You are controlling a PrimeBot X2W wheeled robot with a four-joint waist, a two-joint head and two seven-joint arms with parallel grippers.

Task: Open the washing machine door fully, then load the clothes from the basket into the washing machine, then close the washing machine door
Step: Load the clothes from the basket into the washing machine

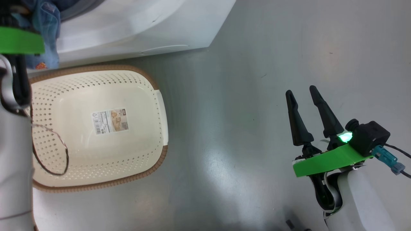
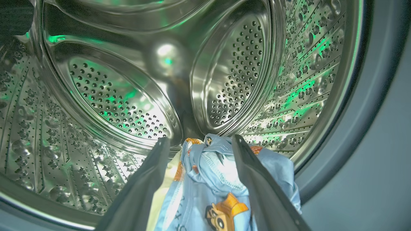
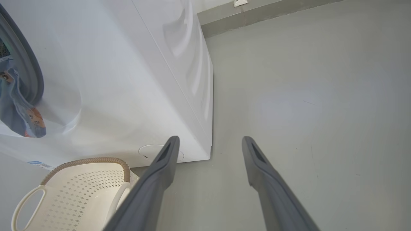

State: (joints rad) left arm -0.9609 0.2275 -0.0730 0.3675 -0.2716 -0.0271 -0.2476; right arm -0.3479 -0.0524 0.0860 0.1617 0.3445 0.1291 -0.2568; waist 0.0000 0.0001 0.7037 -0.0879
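Note:
My left gripper (image 2: 199, 141) reaches into the washing machine's steel drum (image 2: 112, 96), open. The light-blue clothes (image 2: 208, 179) with orange bears lie bunched between its fingers at the drum's lower lip. In the head view the clothes (image 1: 45, 38) hang at the machine's opening beside my left arm's green bracket (image 1: 19, 40). The cream basket (image 1: 80, 86) stands on the floor before the washing machine (image 1: 144, 29), with just its label sticker (image 1: 110, 121) inside. My right gripper (image 1: 301, 90) hovers open over bare floor, holding nothing. The washing machine door is out of view.
The grey rubber gasket (image 2: 369, 112) rings the drum. A thin cable (image 1: 54, 154) from my left arm loops over the basket's left side. In the right wrist view the washing machine's corner (image 3: 205, 128) shows between my right gripper's fingertips, with grey floor (image 3: 305, 96) beyond.

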